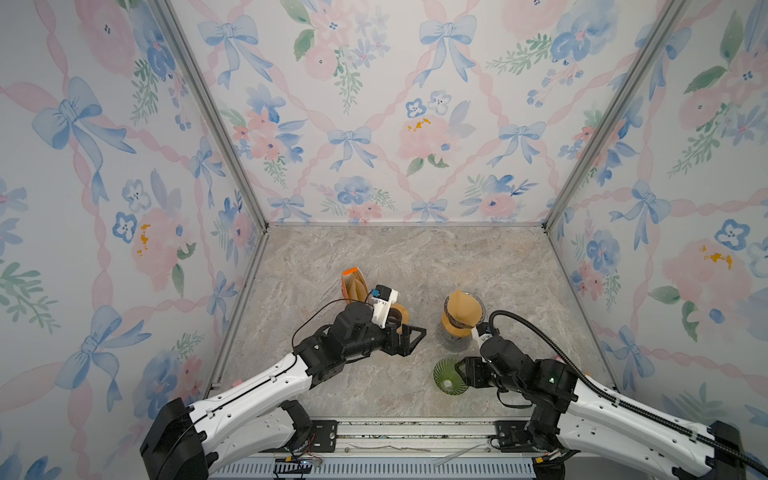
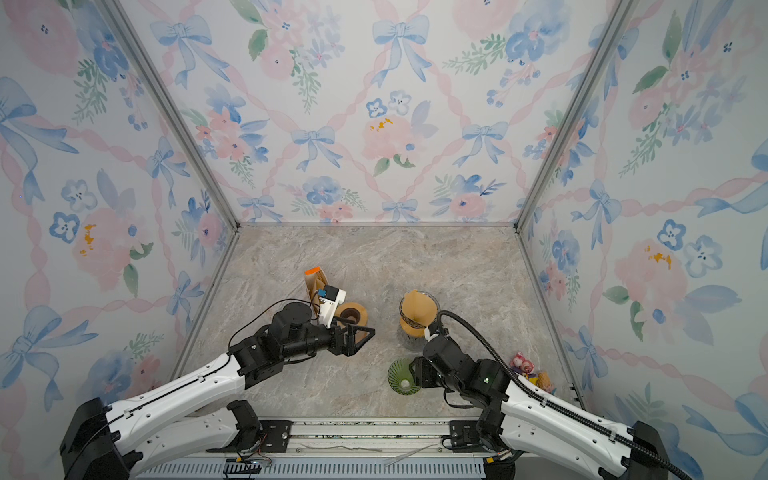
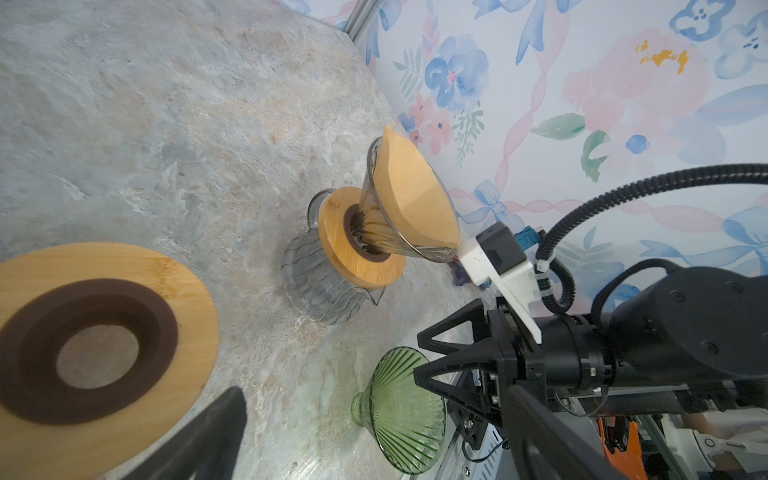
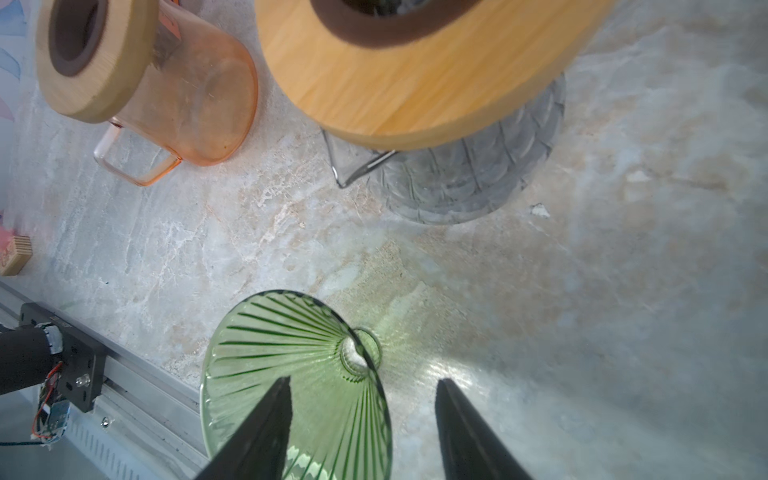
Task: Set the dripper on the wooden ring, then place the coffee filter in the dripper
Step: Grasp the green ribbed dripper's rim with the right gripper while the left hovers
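- Your coffee filter (image 1: 461, 309) sits inside the clear dripper (image 3: 432, 251), with its open side up. One pointed edge stands above the glass rim.
- The clear dripper rests by its wooden collar (image 3: 340, 253) on a ribbed glass jug (image 3: 316, 291). The jug stands right of the middle of the desk (image 1: 415, 257), roughly midway between the back and front edges.
- A green dripper (image 4: 299, 357) stands upright near the desk's front edge, just in front of the jug and apart from it.
- Your right gripper (image 4: 363, 380) is low at the green dripper with its jaws partly apart, straddling the rim. In the right wrist view one of its fingers (image 4: 257, 436) crosses the inside of the cone. The other stands outside it with bare desk showing between finger and glass, so nothing is clamped.
- Your left gripper (image 1: 415, 336) has its jaws spread wide with nothing between them. It hangs left of the desk's middle, just beside an orange mug (image 4: 199, 112) that has a wooden ring (image 4: 91, 62) on top.
- A packet of filters (image 1: 353, 284) stands behind the mug, toward the back edge.
- In a top view, some small pink toys (image 2: 523, 365) lie by the right edge, near the front right corner.
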### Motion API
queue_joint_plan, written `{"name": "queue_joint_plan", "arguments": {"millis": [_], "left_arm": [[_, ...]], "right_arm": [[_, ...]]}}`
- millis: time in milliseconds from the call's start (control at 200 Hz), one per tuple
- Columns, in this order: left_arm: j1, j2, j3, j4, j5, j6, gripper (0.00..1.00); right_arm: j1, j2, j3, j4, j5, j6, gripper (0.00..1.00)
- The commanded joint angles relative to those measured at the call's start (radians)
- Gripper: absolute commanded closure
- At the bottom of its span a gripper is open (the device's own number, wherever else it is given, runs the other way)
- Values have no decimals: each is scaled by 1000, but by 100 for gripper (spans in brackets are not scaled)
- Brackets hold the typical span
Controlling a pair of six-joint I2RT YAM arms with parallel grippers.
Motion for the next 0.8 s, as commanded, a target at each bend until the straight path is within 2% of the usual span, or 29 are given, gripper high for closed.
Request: {"name": "queue_joint_plan", "arguments": {"millis": [0,325,795], "left_arm": [[-7,-26,-18,11,-6,4,2],[-9,-46,-27,-2,1,5,2],[-10,-52,8,-68,-19,35,2]], "right_arm": [[14,-2,-22,19,-5,33,46],[17,2,-48,49,10,52,60],[31,40,-74,94,34,41,75]]}}
